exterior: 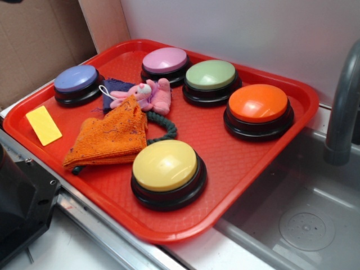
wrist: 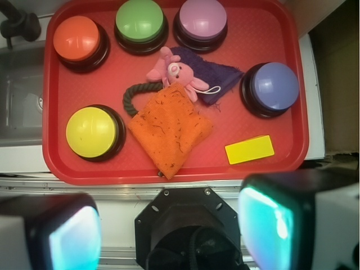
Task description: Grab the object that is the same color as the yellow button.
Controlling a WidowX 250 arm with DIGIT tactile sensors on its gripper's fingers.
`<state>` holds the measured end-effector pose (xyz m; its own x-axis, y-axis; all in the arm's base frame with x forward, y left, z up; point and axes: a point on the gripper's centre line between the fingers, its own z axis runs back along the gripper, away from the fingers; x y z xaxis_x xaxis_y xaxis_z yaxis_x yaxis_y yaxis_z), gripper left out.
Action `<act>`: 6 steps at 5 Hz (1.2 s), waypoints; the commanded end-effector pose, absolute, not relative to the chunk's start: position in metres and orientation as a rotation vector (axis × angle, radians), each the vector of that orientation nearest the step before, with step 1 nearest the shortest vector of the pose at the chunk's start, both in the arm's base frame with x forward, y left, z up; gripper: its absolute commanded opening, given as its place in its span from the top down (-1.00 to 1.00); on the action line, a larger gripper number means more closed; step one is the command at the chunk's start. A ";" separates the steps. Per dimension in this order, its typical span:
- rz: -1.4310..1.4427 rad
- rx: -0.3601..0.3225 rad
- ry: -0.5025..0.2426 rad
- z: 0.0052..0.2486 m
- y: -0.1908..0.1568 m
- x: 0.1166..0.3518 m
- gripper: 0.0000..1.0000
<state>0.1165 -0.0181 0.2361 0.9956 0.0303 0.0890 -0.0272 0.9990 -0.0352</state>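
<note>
The object, a small flat yellow block, lies on the red tray near one corner, beside the orange cloth. The yellow button sits by the tray's front edge on the other side of the cloth. In the wrist view my gripper hangs high above the robot base, back from the tray, with its fingers wide apart and nothing between them. The block is ahead of the right finger. The exterior view does not show the gripper.
An orange knitted cloth, pink plush, dark rope and purple cloth fill the tray's middle. Orange, green, lilac and blue buttons ring it. A sink and faucet lie beside the tray.
</note>
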 end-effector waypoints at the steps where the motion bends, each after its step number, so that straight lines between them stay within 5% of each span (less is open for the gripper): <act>1: 0.029 -0.034 -0.090 0.236 -0.018 0.117 -1.00; 4: 0.508 -0.101 -0.120 0.179 0.023 0.139 -1.00; 6: 0.910 -0.054 -0.179 0.138 0.064 0.135 -1.00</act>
